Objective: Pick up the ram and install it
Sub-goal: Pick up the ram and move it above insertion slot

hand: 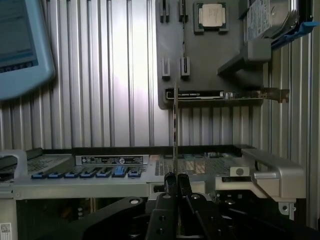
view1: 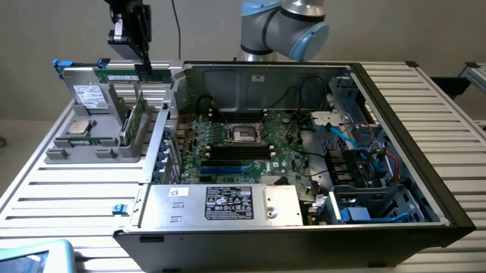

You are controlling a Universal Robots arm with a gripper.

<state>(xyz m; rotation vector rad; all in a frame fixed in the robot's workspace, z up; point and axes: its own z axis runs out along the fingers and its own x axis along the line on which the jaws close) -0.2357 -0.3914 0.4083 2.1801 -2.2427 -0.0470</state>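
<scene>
In the exterior view, my gripper (view1: 147, 66) hangs over the grey parts tray (view1: 91, 152) at the exterior view's left, shut on the ram (view1: 123, 76). The ram is a long green stick, held level high above the tray. From the wrist camera the ram (hand: 175, 130) appears edge-on as a thin strip. It runs out from between the black fingers (hand: 170, 182) of the gripper (hand: 175, 181). The open computer case holds the motherboard, with long black slots (view1: 239, 151) below the processor socket (view1: 244, 132).
A silver processor chip (view1: 78, 127), a hard drive (view1: 93, 96) and an upright card (view1: 134, 122) stay in the tray. The case's side walls, its power supply (view1: 220, 202) and cables (view1: 345, 142) crowd the board. A blue-framed tablet (view1: 34, 256) lies at the near corner.
</scene>
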